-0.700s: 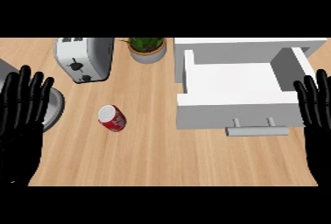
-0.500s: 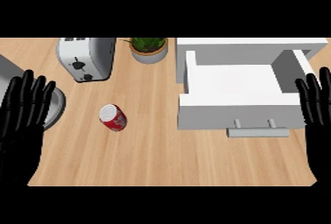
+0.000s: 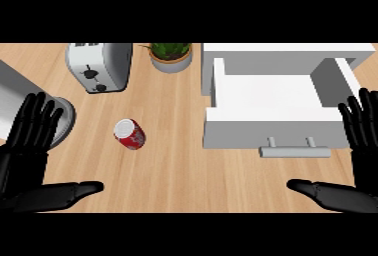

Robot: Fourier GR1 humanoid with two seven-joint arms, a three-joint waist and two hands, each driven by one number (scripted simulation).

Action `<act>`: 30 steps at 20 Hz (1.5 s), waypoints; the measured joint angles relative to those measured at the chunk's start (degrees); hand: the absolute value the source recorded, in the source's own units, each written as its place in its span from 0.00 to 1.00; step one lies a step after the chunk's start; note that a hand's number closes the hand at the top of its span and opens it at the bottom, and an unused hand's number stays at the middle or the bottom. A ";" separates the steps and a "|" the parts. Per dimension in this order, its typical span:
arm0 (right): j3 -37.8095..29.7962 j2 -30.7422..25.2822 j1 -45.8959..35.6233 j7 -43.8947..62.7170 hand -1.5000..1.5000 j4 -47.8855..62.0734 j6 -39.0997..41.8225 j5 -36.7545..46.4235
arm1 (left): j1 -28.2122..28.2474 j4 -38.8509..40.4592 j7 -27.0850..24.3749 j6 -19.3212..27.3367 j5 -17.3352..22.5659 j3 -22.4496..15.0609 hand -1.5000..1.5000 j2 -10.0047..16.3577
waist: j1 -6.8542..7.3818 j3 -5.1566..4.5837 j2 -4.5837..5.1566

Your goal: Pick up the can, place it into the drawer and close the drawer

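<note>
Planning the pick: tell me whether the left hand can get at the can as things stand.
Probably yes. The left hand is open, and the can lies on bare counter to its right with nothing between them.

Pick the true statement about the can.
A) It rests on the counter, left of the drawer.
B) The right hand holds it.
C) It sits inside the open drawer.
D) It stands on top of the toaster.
A: the can rests on the counter, left of the open drawer, with the left hand and right hand both open and apart from it.
</note>
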 measured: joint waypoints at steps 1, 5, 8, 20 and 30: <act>-0.20 0.04 -0.65 0.30 0.00 0.86 -0.29 0.27 | -0.71 -0.47 1.91 0.67 -0.04 0.15 0.00 0.03 | 0.02 -0.02 -0.02; -1.23 -0.17 -0.09 1.42 0.00 0.60 -0.01 0.12 | -1.67 -1.03 4.97 1.48 -0.06 1.01 0.00 0.22 | -0.01 -0.03 -0.05; -1.73 0.25 1.47 -0.11 0.00 0.88 0.83 -0.36 | -1.04 -1.15 4.61 1.67 -1.17 -0.07 0.00 -0.64 | -0.01 -0.04 -0.06; -3.86 0.51 3.95 -2.26 0.00 0.10 3.25 -1.50 | -4.77 10.62 0.34 2.88 -4.54 -2.61 0.00 -3.09 | -0.16 -0.05 -0.05; -6.70 -0.18 5.92 -1.45 0.00 -2.95 5.57 -3.82 | -2.41 22.90 -10.60 5.12 -7.33 -4.33 0.00 -4.50 | -0.17 -0.06 -0.05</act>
